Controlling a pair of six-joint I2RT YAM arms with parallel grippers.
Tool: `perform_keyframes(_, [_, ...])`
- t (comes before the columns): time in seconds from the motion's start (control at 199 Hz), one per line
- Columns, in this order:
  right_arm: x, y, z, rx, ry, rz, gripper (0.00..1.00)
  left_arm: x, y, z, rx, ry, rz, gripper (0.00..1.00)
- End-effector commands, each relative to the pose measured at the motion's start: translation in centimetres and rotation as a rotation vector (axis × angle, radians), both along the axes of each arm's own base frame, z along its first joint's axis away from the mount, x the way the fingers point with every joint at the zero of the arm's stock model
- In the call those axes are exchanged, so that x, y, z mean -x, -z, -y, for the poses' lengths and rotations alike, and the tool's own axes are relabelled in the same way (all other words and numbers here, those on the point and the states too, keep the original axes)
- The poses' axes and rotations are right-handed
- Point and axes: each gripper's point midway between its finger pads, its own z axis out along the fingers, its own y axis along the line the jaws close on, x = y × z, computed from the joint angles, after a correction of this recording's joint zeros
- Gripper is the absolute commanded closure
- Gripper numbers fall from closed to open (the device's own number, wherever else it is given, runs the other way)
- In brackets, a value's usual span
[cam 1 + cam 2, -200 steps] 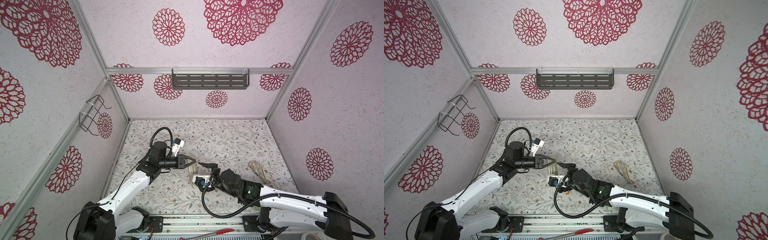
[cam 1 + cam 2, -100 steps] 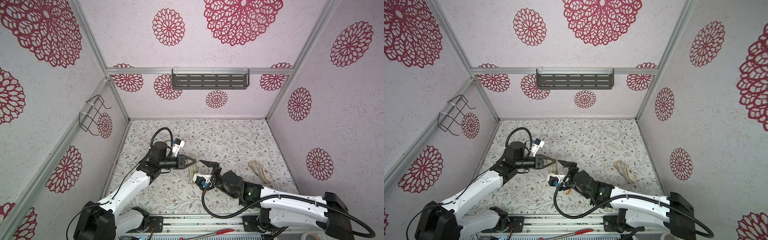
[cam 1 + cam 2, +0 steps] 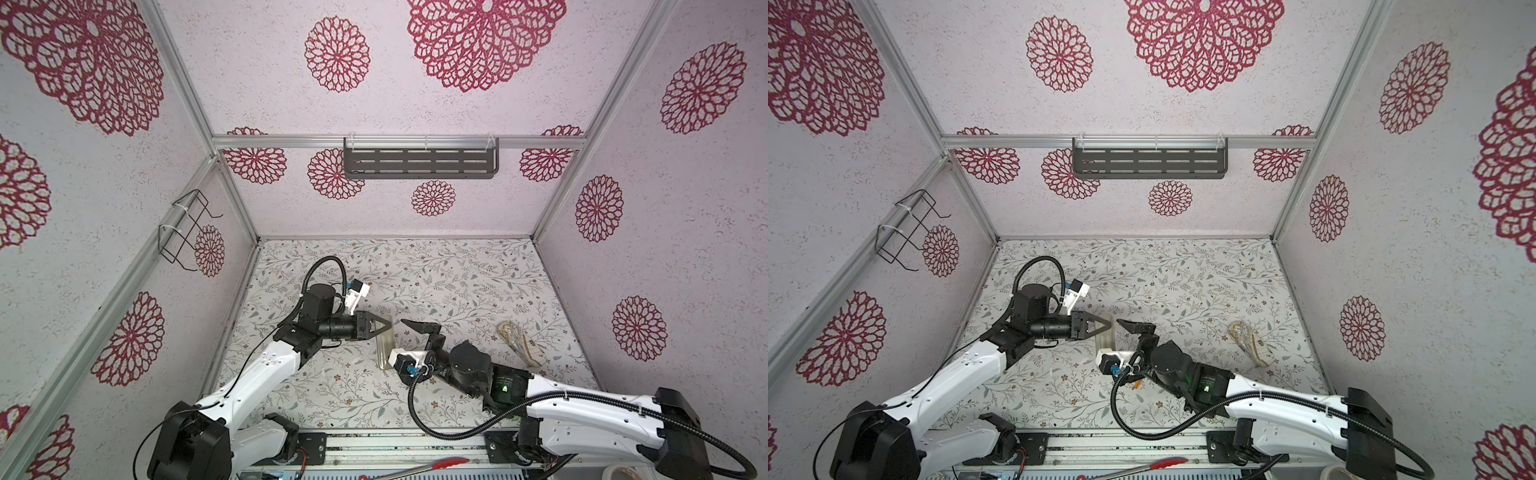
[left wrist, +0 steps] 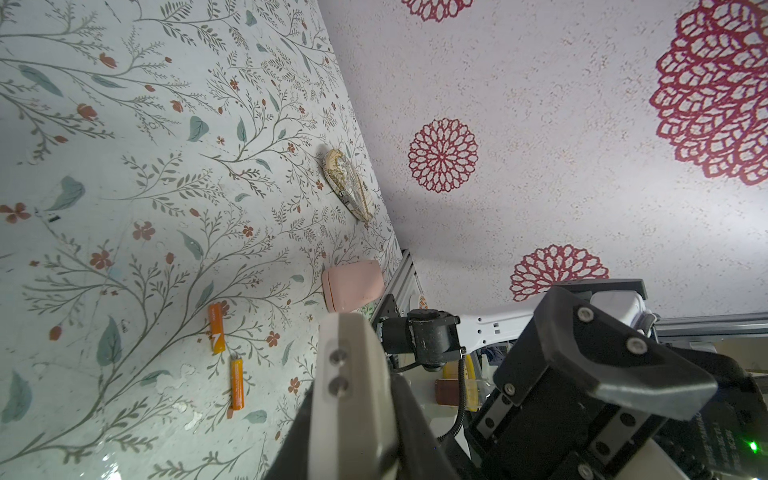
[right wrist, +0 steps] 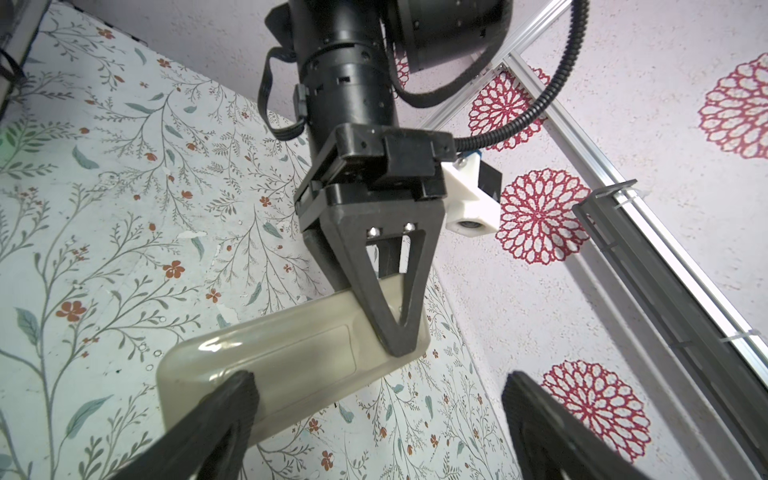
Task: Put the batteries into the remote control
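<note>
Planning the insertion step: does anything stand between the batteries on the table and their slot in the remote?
Yes. The remote, held by the left gripper, has its back cover on, and it looks shut. The batteries lie loose on the table, nothing on them.

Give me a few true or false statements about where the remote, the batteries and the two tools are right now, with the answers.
1. The left tool is shut on one end of the remote control. True.
2. The right tool is clamped on the remote control. False: its jaws stand wide open near the remote's free end.
3. Both batteries sit inside the remote control. False: they lie out on the table.
4. The pink pad lies on the table. True.
</note>
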Motion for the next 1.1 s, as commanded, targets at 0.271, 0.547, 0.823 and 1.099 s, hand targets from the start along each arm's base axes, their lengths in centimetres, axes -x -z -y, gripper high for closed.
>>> perform_keyframes(0.271, [1.2, 0.1, -0.5, 0.012, -0.048, -0.097, 0.03, 0.1, -0.8, 0.2, -0.003, 0.035, 0.023, 1.00])
perform_keyframes(0.547, [0.8, 0.3, -0.4, 0.017, -0.017, -0.089, 0.03, 0.2, -0.4, 0.2, -0.020, 0.044, 0.012, 1.00])
perform_keyframes(0.823, [1.3, 0.2, -0.6, 0.006, -0.047, -0.095, 0.03, 0.4, 0.2, 0.2, -0.035, 0.060, -0.002, 1.00])
perform_keyframes(1.099, [2.1, -0.1, -0.6, -0.013, -0.087, -0.109, 0.03, 0.3, 0.1, 0.4, -0.026, 0.073, -0.003, 1.00])
